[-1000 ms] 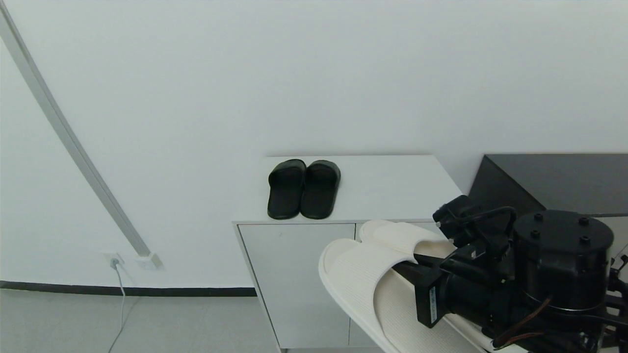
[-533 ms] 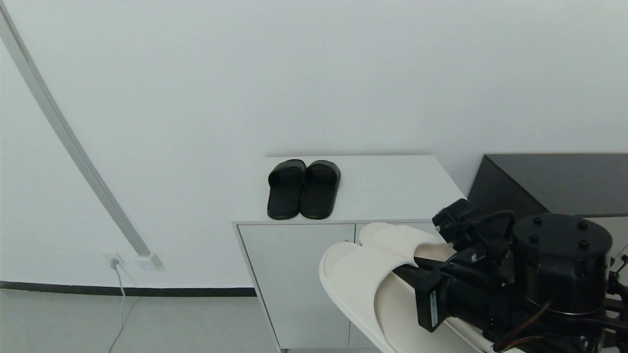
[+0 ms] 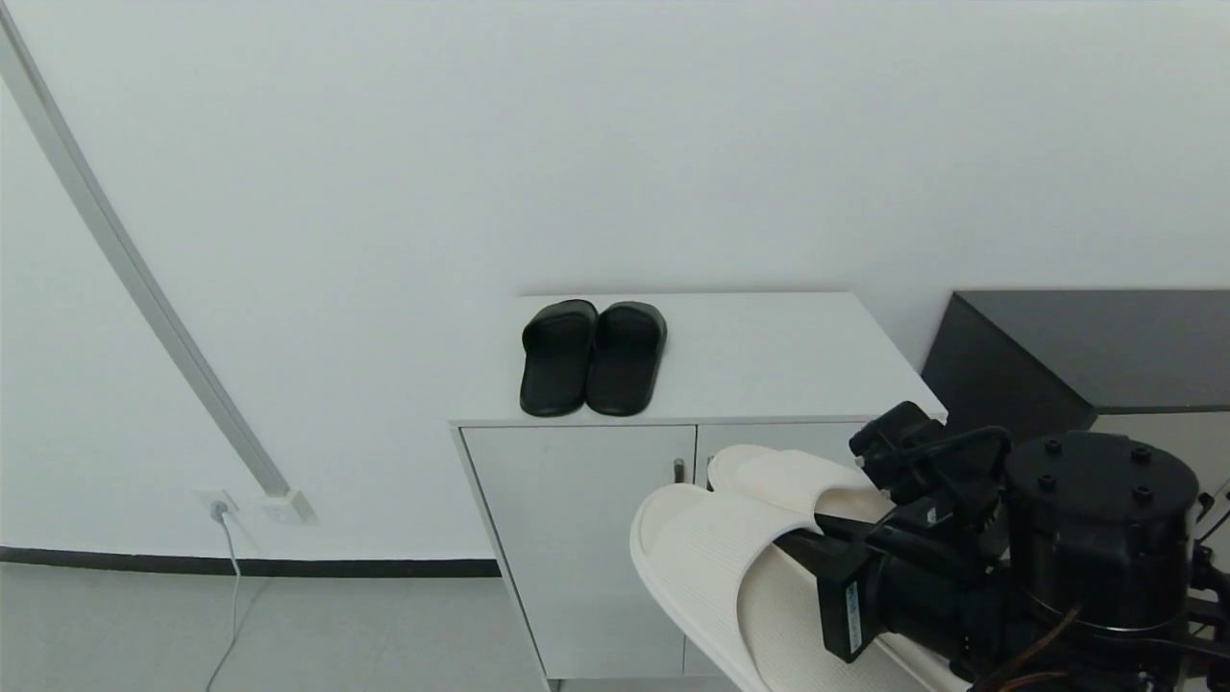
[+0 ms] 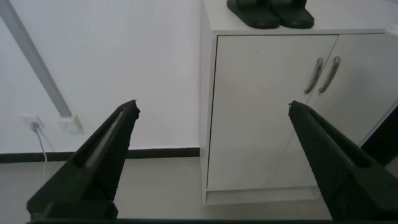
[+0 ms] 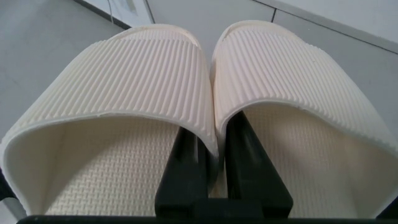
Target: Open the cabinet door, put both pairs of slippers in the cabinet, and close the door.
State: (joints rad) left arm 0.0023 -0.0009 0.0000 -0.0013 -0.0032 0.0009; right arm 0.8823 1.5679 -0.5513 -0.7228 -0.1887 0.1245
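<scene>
A pair of black slippers (image 3: 593, 358) (image 4: 270, 11) lies on top of the white cabinet (image 3: 769, 356), toward its left side. Both cabinet doors (image 3: 577, 538) are shut, and their two handles (image 4: 326, 73) meet at the middle seam. My right gripper (image 3: 817, 543) (image 5: 214, 155) is shut on a pair of cream ribbed slippers (image 3: 716, 538) (image 5: 155, 81). It pinches their inner walls together and holds them in front of the right door. My left gripper (image 4: 212, 107) is open and faces the cabinet front from a distance, holding nothing.
A dark grey unit (image 3: 1086, 346) stands right of the cabinet. A slanted grey conduit (image 3: 135, 279) runs down the wall to a socket (image 3: 223, 507) with a cable. Grey floor (image 3: 240, 625) lies open to the cabinet's left.
The whole head picture has shifted, so the camera moved; the door handle now shows above the cream slippers. The right gripper still holds the pair, slightly lower against the cabinet.
</scene>
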